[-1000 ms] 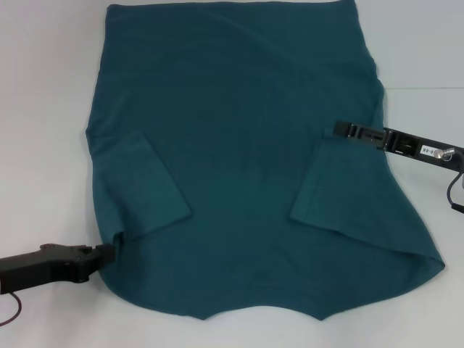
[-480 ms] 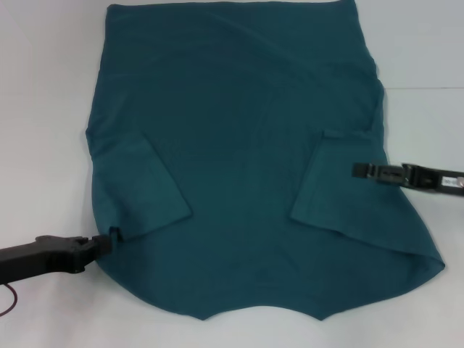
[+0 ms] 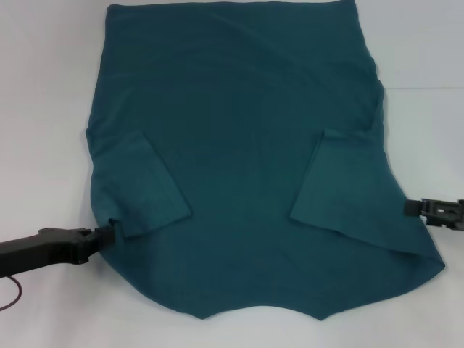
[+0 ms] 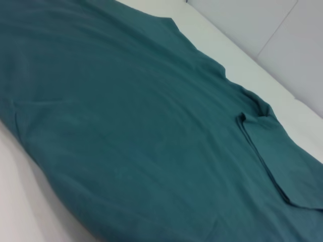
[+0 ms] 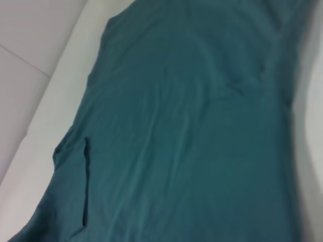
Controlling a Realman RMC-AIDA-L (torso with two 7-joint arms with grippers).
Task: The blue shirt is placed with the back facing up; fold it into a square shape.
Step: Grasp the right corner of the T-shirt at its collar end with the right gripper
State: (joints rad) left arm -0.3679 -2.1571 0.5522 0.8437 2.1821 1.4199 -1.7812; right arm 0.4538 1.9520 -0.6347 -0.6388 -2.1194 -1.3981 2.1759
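The blue shirt lies flat on the white table, plain back up, collar end towards me. Both sleeves are folded inward onto the body, the left sleeve and the right sleeve. My left gripper touches the shirt's left edge just below the folded left sleeve, where the cloth is slightly bunched. My right gripper is low at the shirt's right edge, beside the folded right sleeve. The shirt fills the left wrist view and the right wrist view.
Bare white table shows on both sides of the shirt and in front of it. The shirt's hem reaches the far edge of the head view. A seam in the table surface runs at the right.
My right gripper has drawn back from the folded right sleeve, moving outward and towards me to the shirt's right edge. My left gripper has crept up along the left edge.
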